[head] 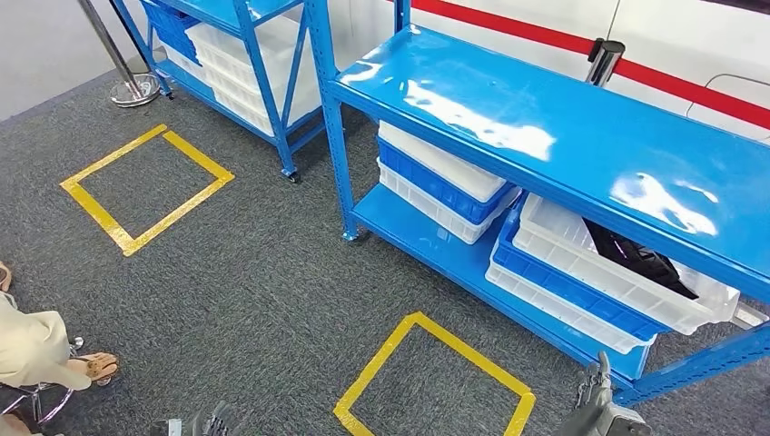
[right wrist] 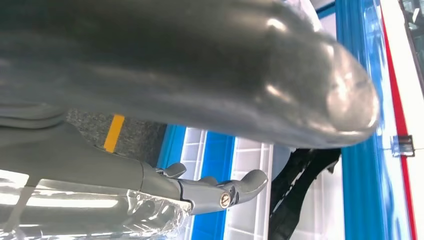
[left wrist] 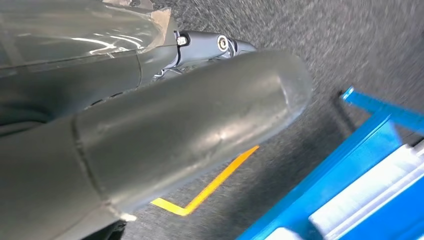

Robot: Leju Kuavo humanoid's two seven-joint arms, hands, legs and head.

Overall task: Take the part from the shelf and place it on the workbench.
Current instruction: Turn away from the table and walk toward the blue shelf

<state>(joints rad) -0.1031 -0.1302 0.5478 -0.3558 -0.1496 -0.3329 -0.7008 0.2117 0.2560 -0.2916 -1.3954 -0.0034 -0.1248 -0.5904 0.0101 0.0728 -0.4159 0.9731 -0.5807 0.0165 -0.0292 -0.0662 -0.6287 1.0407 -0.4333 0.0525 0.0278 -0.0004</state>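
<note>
The part (head: 640,259) is a black angular piece lying in the top white bin (head: 581,241) on the lower level of the blue shelf (head: 545,136), at the right. It also appears in the right wrist view as the black part (right wrist: 300,185), beyond the fingertips. My right hand (head: 595,400) hangs low in front of the shelf's lower edge, short of the bin. Its fingers (right wrist: 220,192) are extended and hold nothing. My left hand (head: 213,422) is at the bottom edge over the carpet. Its fingers (left wrist: 210,47) are stretched out with nothing in them.
A stack of white and blue bins (head: 440,182) sits on the lower shelf to the left of the part's bin. Yellow tape squares (head: 436,372) (head: 145,186) mark the grey carpet. A second blue rack (head: 245,64) stands behind. A seated person's foot (head: 95,366) is at the left.
</note>
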